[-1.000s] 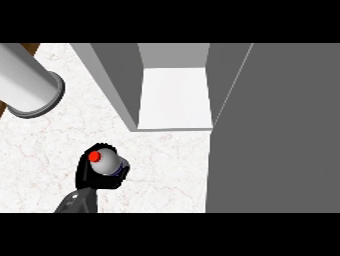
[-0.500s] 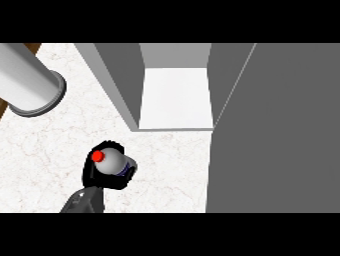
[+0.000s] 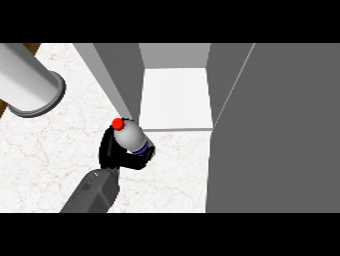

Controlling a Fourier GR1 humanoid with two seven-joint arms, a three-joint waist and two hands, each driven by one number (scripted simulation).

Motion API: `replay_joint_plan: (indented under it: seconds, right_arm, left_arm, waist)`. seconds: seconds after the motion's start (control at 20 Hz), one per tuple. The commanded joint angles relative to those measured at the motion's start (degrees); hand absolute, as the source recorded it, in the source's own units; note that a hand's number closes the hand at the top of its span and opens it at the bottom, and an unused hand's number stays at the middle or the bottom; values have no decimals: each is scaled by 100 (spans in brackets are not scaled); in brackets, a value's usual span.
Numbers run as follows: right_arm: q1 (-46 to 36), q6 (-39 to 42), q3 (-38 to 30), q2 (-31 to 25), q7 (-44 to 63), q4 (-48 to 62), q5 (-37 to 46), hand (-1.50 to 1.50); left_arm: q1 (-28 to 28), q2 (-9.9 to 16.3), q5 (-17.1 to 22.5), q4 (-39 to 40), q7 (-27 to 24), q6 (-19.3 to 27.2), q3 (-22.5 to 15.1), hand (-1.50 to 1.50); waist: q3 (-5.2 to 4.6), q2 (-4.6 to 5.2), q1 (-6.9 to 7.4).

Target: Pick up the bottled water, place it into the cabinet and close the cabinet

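Looking down through the head view, I see one hand [image 3: 117, 152] curled round the bottled water [image 3: 132, 136], fingers and thumb wrapped about its lower body where a dark label band shows. Which arm this is I judge to be the left, since the grey forearm comes in left of centre, though only one arm shows, so I hold that loosely; the other hand is out of sight. The bottle leans with its red cap [image 3: 117, 122] tipped up and to the left, just beside the front edge of the cabinet [image 3: 174, 100], whose pale floor lies open ahead. The cabinet door [image 3: 291, 130] stands wide at the right. A big white cylinder [image 3: 21, 80] lies at the far left of the marbled tabletop [image 3: 33, 155].

I'd expect the bottle to be light, stiff enough but smooth and rounded, so prone to slipping or twisting in the fingers. Mid-body is the sensible hold, as now; the cap end is too narrow. Its tilt matters to me: it could catch the cabinet's near wall going in.
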Motion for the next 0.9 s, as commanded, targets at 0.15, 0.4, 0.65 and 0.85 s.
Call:
replay_joint_plan:
  seconds: [0.15, 0.4, 0.65, 0.85]
  right_arm:
    - [-155, -15, -127, 44, 138, -178, -323, -150]
    - [207, 113, -229, -39, 129, -572, -418, -150]
    - [-255, 57, -489, 37, 326, -359, -666, -150]
    - [-17, 393, -805, -203, 81, -346, -856, -150]
  left_arm:
    - [-591, -4, -34, -1081, 904, 1417, -766, 150]
    - [-1115, -4, 419, -940, 1160, 2488, -1492, 150]
    - [-2071, -4, 329, -507, 1656, 3043, -1679, 150]
    - [-2807, -4, 673, 156, 1764, 3418, -1389, 150]
  waist:
    - [2, 10, 27]
    - [-5, 29, -104]
    - [-4, 63, -95]
    - [-2, 70, -209]
